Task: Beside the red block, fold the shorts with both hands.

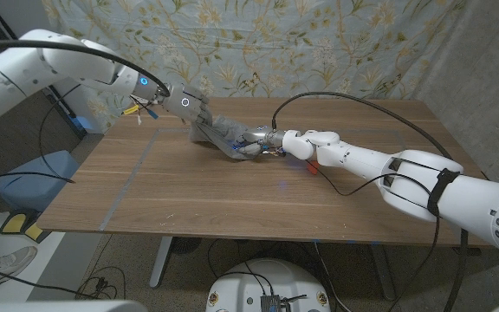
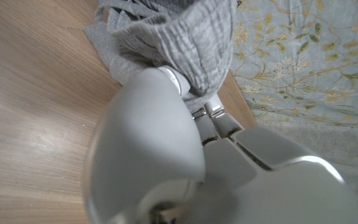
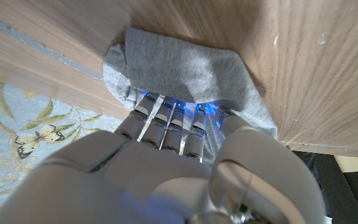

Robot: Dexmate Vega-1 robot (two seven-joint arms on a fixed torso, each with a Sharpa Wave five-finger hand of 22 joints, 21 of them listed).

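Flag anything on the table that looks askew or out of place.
The shorts are bunched in a rumpled heap, not flat, with the left hand and right hand both gripping the cloth. Nothing spilled or damaged shows.

We see dim, even light in the head view, dark at upper right; both wrist views blur near their lower edges.

Matt grey crinkled cloth shorts (image 1: 219, 132), smooth satin wooden table (image 1: 189, 191), glossy white plastic hand (image 2: 148, 143).

Wooden table (image 1: 189, 195) under grey shorts (image 1: 223, 132), red block (image 1: 312, 169).
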